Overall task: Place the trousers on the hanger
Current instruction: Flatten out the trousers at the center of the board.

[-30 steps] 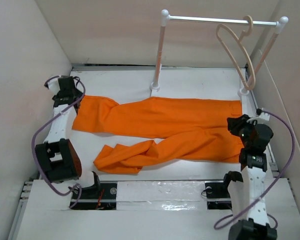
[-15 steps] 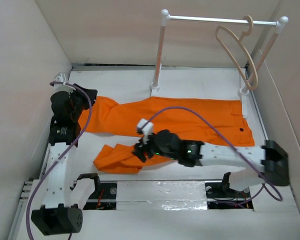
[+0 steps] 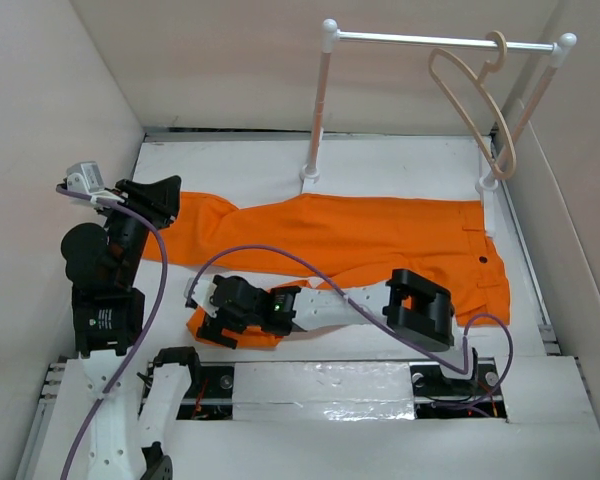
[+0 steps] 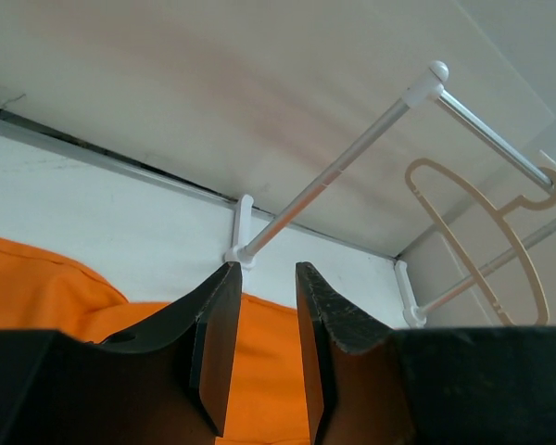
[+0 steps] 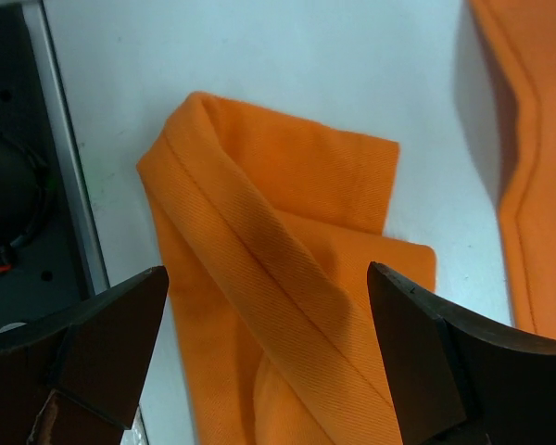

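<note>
Right gripper [image 5: 264, 311] wide open over folded twill orange trousers [image 5: 292, 190] hem; left gripper [image 4: 262, 278] ajar.

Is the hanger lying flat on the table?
No, the hanger hangs by its hook from the white rail, well above the tabletop.

Rail posts [image 3: 317, 110] behind trousers [image 3: 380, 235], walls [image 3: 50, 100] alongside

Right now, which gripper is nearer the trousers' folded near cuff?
Right. The right gripper hovers open directly over that cuff of the trousers; the left gripper sits apart, at the far leg's end.
</note>
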Controlling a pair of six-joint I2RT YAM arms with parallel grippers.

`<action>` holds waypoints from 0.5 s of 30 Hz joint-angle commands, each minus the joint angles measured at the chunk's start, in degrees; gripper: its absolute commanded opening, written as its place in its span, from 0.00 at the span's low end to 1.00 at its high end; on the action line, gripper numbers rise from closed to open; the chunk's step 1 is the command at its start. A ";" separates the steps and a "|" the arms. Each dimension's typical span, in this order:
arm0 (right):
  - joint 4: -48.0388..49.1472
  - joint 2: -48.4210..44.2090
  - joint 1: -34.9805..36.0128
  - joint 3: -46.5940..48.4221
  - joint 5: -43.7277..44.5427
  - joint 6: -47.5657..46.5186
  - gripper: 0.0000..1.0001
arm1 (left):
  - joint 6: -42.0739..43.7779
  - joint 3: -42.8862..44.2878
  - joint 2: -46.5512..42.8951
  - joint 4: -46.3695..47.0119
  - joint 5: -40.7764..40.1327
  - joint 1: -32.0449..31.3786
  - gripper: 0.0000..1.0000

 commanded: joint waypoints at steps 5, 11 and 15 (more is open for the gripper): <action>-5.50 8.13 0.23 13.87 -1.06 -1.72 0.90 | 0.74 -0.14 -0.64 -0.55 3.01 0.25 0.29; -6.99 13.85 -0.83 20.90 -2.03 -0.75 0.60 | 0.04 -1.81 -1.00 0.41 3.44 0.25 0.29; -4.99 10.44 -1.97 21.62 2.27 -0.13 0.00 | -0.22 -1.99 -0.12 0.50 4.23 0.25 0.29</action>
